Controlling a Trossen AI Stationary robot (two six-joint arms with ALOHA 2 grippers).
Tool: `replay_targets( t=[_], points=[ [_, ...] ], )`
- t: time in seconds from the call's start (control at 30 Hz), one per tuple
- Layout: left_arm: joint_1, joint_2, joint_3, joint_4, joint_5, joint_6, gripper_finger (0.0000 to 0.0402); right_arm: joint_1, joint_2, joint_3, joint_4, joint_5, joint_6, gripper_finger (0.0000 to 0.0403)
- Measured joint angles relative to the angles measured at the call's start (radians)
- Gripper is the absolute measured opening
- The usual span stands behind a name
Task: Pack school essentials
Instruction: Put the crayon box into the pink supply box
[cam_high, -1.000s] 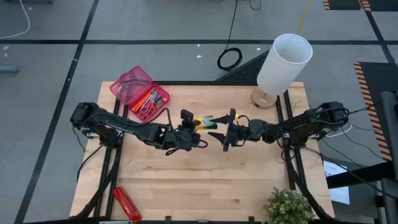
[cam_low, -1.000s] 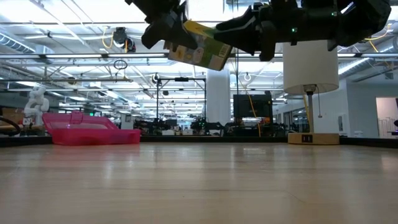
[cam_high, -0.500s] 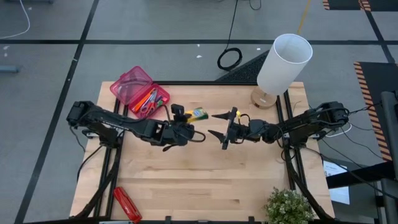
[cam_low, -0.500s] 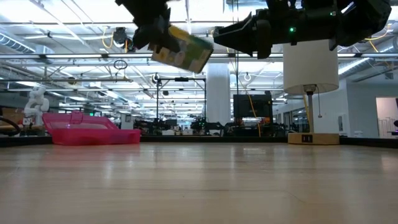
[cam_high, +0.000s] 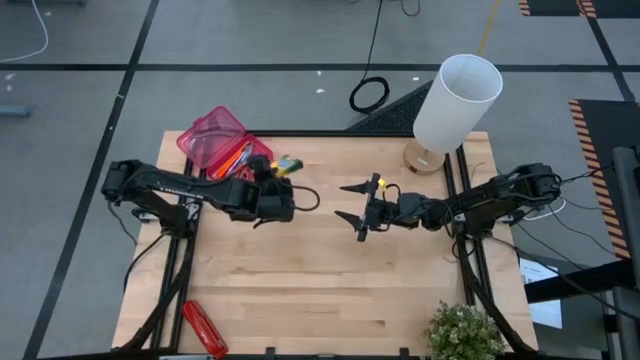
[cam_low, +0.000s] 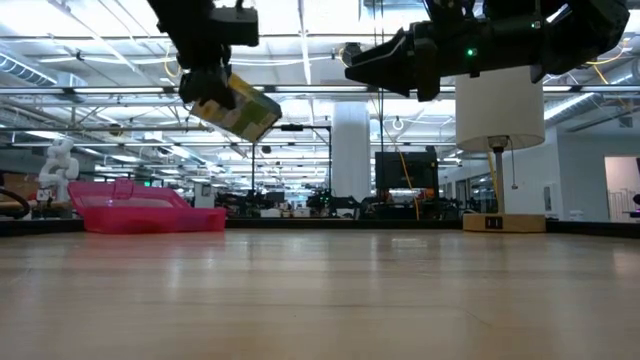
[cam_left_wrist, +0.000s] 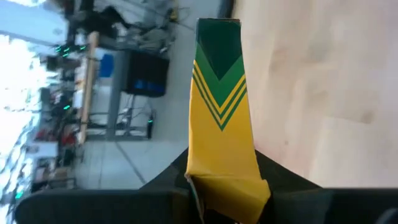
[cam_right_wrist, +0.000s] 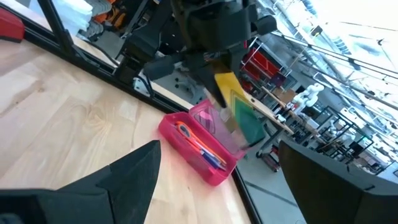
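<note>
**Crayon box rides up high, close to the pink case**

The wooden desk (cam_high: 320, 270) is the biggest thing here. A white lamp (cam_high: 455, 100) stands at its far right corner, well apart from the pink case. A long red thing (cam_high: 204, 327) lies at the near left edge, also well apart from the pink case.

The pink case (cam_high: 224, 150) sits open at the far left corner of the desk. Scissors and pens (cam_high: 236, 166) already lie inside it.

The left hand (cam_high: 272, 178) hangs in the air just beside the pink case. It is pinching the green and yellow crayon box (cam_low: 237, 108) by one end. The box sticks out, tilted, and is near the case but not over it yet.

The right hand (cam_high: 352, 203) waits above the middle of the desk, well apart from the pink case. Its fingers are spread wide and hold nothing.

The crayon box looks light and made of thin card. I think a hard squeeze could dent it. Holding it across the flat sides near the end seems best. It is smooth, so it might slip if the grip is loose.
</note>
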Motion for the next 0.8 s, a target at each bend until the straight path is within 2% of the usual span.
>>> replay_targets(
  t=[0.1, 0.27, 0.5, 0.63, 0.8],
  points=[
    [0.013, -0.031, -0.048, -0.052, -0.041, -0.053, 0.0078, 0.0, 0.0, 0.0, -0.002, 0.0, 0.0, 0.032],
    [0.043, -0.084, -0.147, -0.045, -0.084, -0.104, 0.0078, -0.001, 0.0, 0.0, -0.009, 0.002, 0.009, 0.032],
    [0.108, -0.171, -0.34, 0.046, -0.096, -0.118, 0.0078, -0.002, 0.0, 0.0, -0.013, 0.001, 0.01, 0.032],
    [0.152, -0.206, -0.447, 0.118, -0.096, -0.084, 0.0078, -0.003, 0.0, 0.0, -0.012, -0.002, 0.01, 0.032],
    [0.215, -0.234, -0.57, 0.293, -0.095, 0.059, 0.0078, -0.007, 0.0, 0.0, -0.006, -0.002, 0.011, 0.032]
  ],
)
